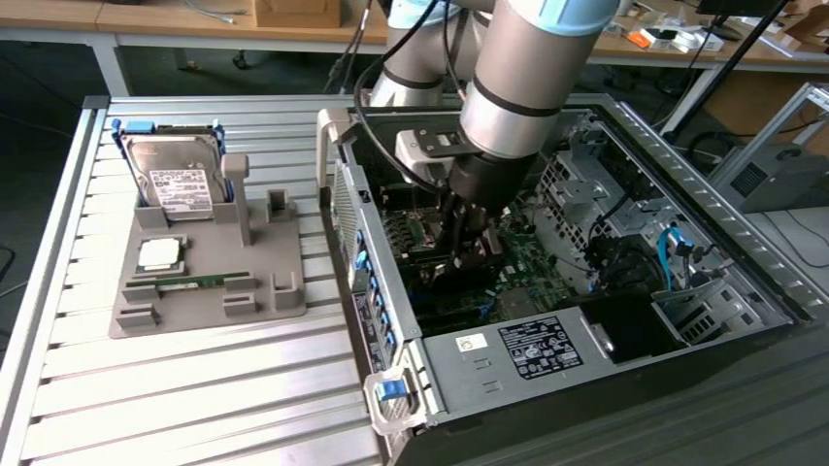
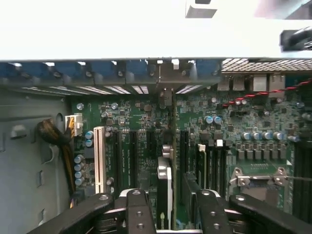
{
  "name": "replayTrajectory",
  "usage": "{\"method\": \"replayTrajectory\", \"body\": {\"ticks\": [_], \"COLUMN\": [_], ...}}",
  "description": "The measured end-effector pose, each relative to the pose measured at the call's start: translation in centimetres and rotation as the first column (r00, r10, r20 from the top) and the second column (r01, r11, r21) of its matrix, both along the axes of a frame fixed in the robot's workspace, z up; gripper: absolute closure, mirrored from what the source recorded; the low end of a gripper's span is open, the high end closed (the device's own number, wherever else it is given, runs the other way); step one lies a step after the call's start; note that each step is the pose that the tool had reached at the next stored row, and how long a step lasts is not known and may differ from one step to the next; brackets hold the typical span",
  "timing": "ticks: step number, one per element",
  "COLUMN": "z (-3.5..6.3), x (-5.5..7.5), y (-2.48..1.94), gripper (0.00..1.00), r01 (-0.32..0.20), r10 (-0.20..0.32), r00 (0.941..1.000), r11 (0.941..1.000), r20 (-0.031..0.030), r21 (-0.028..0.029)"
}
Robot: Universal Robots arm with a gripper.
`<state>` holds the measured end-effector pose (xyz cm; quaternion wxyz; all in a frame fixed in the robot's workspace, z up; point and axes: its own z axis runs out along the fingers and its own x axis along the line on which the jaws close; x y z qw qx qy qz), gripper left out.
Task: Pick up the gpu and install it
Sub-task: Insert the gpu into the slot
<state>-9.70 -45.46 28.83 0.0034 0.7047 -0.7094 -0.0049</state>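
My gripper [image 1: 475, 245] is down inside the open computer case [image 1: 725, 233], above the green motherboard [image 2: 122, 126]. The gpu [image 2: 168, 187] stands edge-on between my two black fingers [image 2: 137, 212], a thin dark card with a silver part, and the gripper is part open around it. Its far end reaches towards the slot openings in the case's rear wall [image 2: 165, 73]. The card lines up with the dark expansion slots to one side of a white slot [image 2: 99, 158]. In the exterior view the gpu [image 1: 447, 282] shows as a dark shape under the gripper, low over the board.
On the exterior view's left, a grey holder [image 1: 194, 282] carries a silver hard drive [image 1: 175, 180], a processor [image 1: 161, 254] and a green memory stick [image 1: 194, 282]. Inside the case are a drive cage [image 1: 583, 184], blue cables [image 1: 674, 257], a power supply [image 1: 550, 349] and a yellow-black cable bundle [image 2: 56, 136].
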Motion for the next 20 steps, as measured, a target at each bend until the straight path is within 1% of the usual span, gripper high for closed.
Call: {"method": "replayTrajectory", "body": {"ticks": [2, 3, 4, 5, 6, 7, 8, 9, 12, 13, 14, 15, 16, 17, 20], "z": [0.56, 0.63, 0.63, 0.63, 0.62, 0.61, 0.59, 0.56, 0.44, 0.34, 0.29, 0.22, 0.18, 0.15, 0.16], "x": [0.0, 0.0, 0.0, 0.0, 0.0, 0.1, 0.4, 0.7, 2.1, 3.2, 3.9, 4.9, 5.7, 6.2, 6.3], "y": [0.25, 0.29, 0.29, 0.29, 0.29, 0.29, 0.28, 0.27, 0.25, 0.25, 0.25, 0.25, 0.25, 0.25, 0.25], "gripper": [0.61, 0.68, 0.68, 0.74, 0.74, 0.80, 0.86, 0.89, 0.89, 0.89, 0.89, 0.89, 0.89, 0.89, 0.89], "r01": [0.000, 0.000, 0.000, 0.000, 0.000, 0.000, -0.001, -0.001, -0.002, -0.003, -0.003, -0.003, -0.004, -0.004, -0.005], "r10": [0.000, 0.000, 0.000, 0.000, 0.000, 0.000, 0.001, 0.001, 0.002, 0.003, 0.003, 0.003, 0.004, 0.004, 0.005], "r00": [1.0000, 1.0000, 1.0000, 1.0000, 1.0000, 1.0000, 1.0000, 1.0000, 0.9998, 0.9997, 0.9995, 0.9993, 0.9991, 0.9990, 0.9989], "r11": [1.0000, 1.0000, 1.0000, 1.0000, 1.0000, 1.0000, 1.0000, 1.0000, 1.0000, 1.0000, 1.0000, 1.0000, 1.0000, 1.0000, 1.0000], "r20": [0.0000, 0.0001, 0.0001, 0.0001, -0.0001, -0.0009, -0.0034, -0.0073, -0.0174, -0.0252, -0.0300, -0.0367, -0.0421, -0.0449, -0.0456], "r21": [0.0001, 0.0001, 0.0001, 0.0002, 0.0001, 0.0002, 0.0000, -0.0001, 0.0000, 0.0001, 0.0001, 0.0001, 0.0001, 0.0003, -0.0001]}}
